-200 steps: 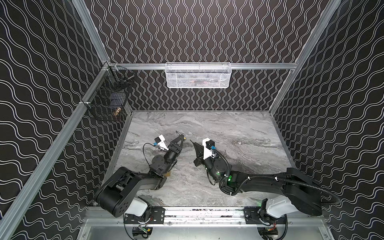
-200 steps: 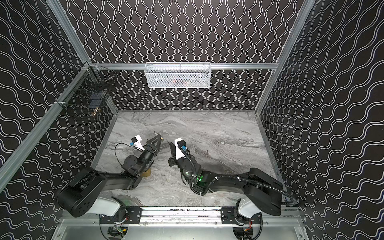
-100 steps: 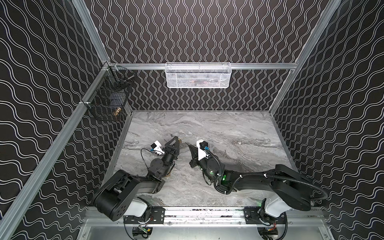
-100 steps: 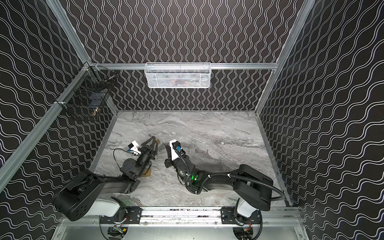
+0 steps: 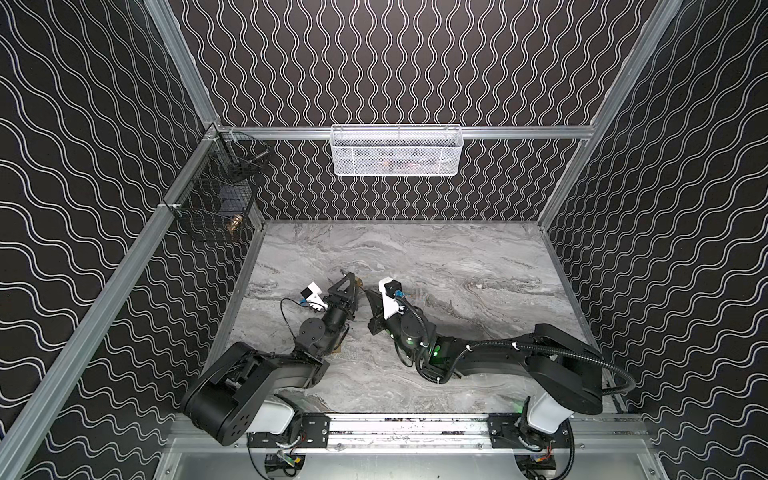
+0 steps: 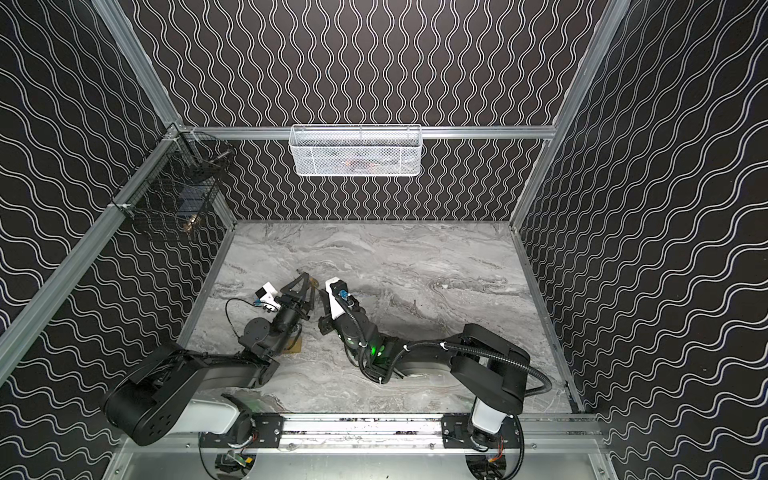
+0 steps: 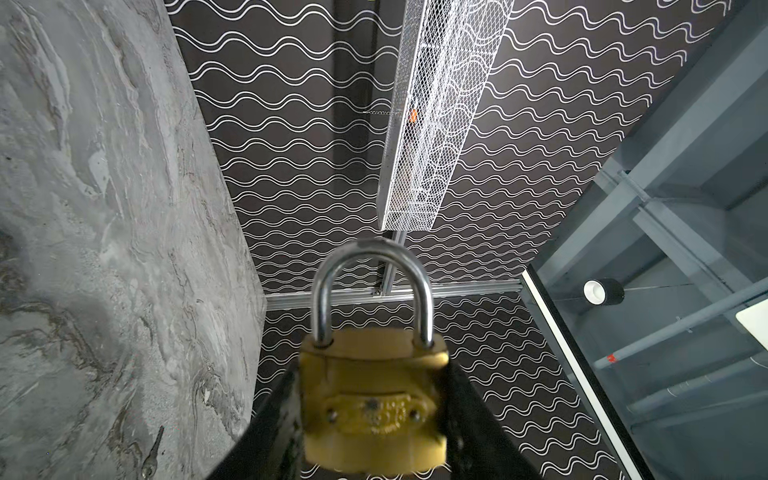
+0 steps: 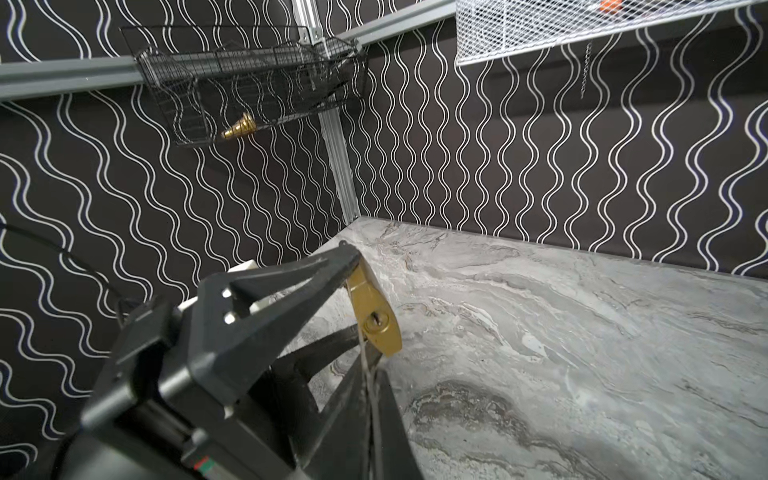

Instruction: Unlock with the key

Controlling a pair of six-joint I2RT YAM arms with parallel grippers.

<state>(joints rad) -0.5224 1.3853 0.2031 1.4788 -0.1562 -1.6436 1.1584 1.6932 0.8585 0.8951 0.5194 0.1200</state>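
A brass padlock (image 7: 374,415) with a closed steel shackle (image 7: 324,299) sits between the jaws of my left gripper (image 7: 372,374), which is shut on its body. It is held above the table, left of centre. In a top view only a sliver of the padlock (image 5: 358,283) shows beside the left gripper (image 5: 351,281). My right gripper (image 8: 370,368) is shut on a thin silver key (image 8: 366,353), seen edge-on. The key's tip reaches the padlock's underside (image 8: 384,345) by the keyhole (image 8: 376,320). I cannot tell whether it is inside. The right gripper (image 6: 320,293) is close beside the left gripper (image 6: 305,282).
A white mesh basket (image 5: 397,151) hangs on the back wall. A black wire basket (image 5: 218,199) holding a brass cone hangs on the left wall. A tan flat piece (image 5: 337,349) lies on the marble table (image 5: 478,257) under my left arm.
My right gripper has moved left with the key, closing in on the padlock. The left gripper has shifted only slightly and still holds the padlock.
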